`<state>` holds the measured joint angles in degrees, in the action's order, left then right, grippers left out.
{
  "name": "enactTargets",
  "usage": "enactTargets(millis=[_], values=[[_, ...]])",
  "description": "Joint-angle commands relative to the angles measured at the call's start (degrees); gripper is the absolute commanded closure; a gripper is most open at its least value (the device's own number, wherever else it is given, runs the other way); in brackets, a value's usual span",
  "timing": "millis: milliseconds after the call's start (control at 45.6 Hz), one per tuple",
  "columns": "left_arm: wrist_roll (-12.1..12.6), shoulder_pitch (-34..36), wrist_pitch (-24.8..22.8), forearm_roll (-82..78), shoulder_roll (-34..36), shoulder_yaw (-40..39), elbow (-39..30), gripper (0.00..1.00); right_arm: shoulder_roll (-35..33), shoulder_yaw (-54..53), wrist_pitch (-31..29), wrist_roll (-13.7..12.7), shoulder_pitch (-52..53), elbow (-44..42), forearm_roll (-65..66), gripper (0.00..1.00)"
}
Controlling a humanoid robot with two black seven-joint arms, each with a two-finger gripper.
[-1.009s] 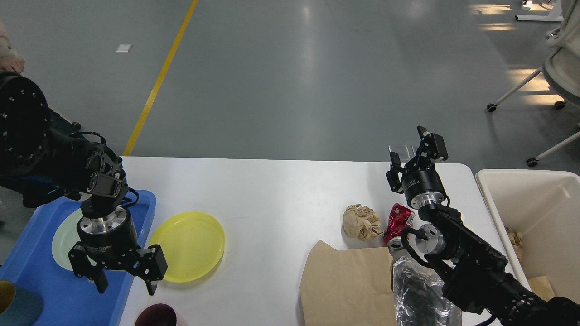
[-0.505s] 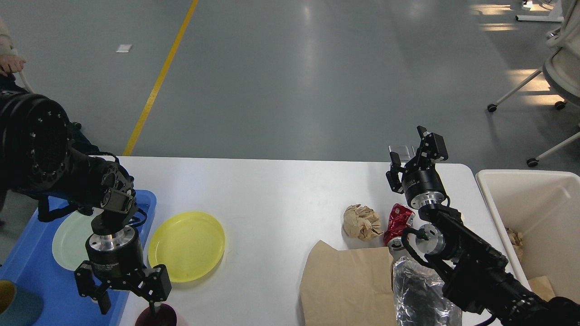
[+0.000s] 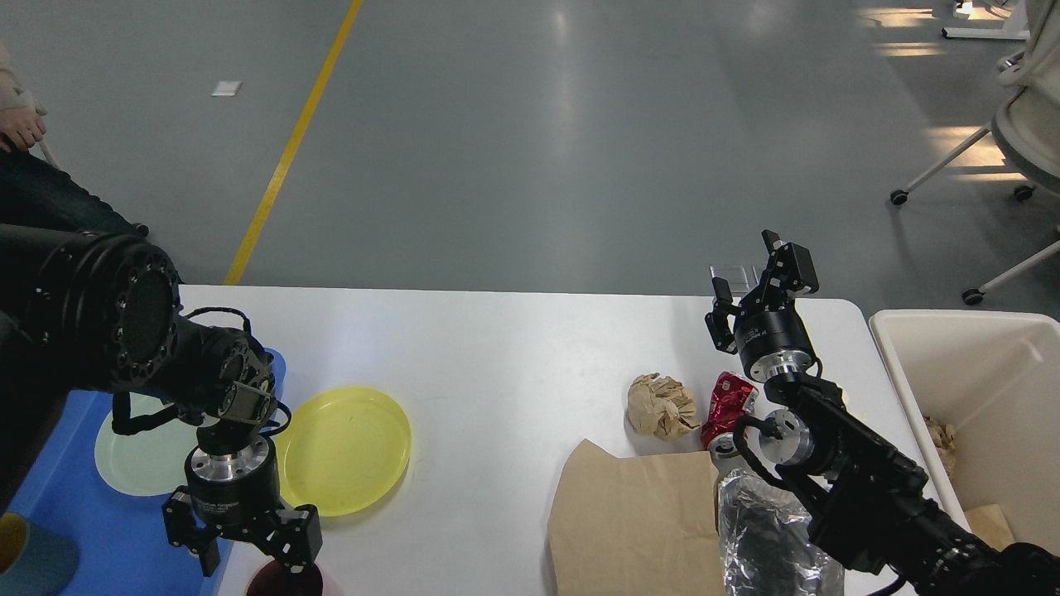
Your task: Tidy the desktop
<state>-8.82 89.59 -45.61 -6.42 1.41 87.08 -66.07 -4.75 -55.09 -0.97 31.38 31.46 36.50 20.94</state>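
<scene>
The white desktop [image 3: 513, 348] carries a yellow plate [image 3: 344, 447], a dark maroon cup [image 3: 286, 581] at the front edge, a crumpled brown paper ball [image 3: 661, 406], a crushed red can [image 3: 727, 404], a flat brown paper bag [image 3: 633, 521] and a silver foil bag [image 3: 766, 538]. My left gripper [image 3: 248, 561] is open, pointing down just above and left of the maroon cup, holding nothing. My right gripper [image 3: 748, 269] is open and empty, raised over the desktop's far right edge, behind the red can.
A blue tray [image 3: 58, 521] at the left holds a pale green plate [image 3: 137, 455] and a teal cup [image 3: 29, 559]. A cream-white bin [image 3: 903, 364] with paper scraps stands at the right. A person's hand and an office chair [image 3: 1023, 124] are off the table.
My left arm has moved down and slightly right, bringing the open gripper closer to the maroon cup. The right arm has not moved.
</scene>
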Motion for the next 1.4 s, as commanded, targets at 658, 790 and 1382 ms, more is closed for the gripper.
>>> enactTargets(millis=[658, 790, 1382], values=[[4.4, -2.7, -1.8, 0.9, 0.0, -4.1, 3.0, 1.00, 0.0, 0.0, 0.0, 0.0, 0.0, 0.0, 0.1, 0.00], [4.3, -2.1, -2.5, 1.3, 0.0, -4.2, 3.0, 1.00, 0.0, 0.0, 0.0, 0.0, 0.0, 0.0, 0.1, 0.00], [4.3, 11.8, -9.4, 1.4, 10.8, -5.3, 2.6, 1.00, -0.1, 0.0, 0.0, 0.0, 0.0, 0.1, 0.1, 0.00]])
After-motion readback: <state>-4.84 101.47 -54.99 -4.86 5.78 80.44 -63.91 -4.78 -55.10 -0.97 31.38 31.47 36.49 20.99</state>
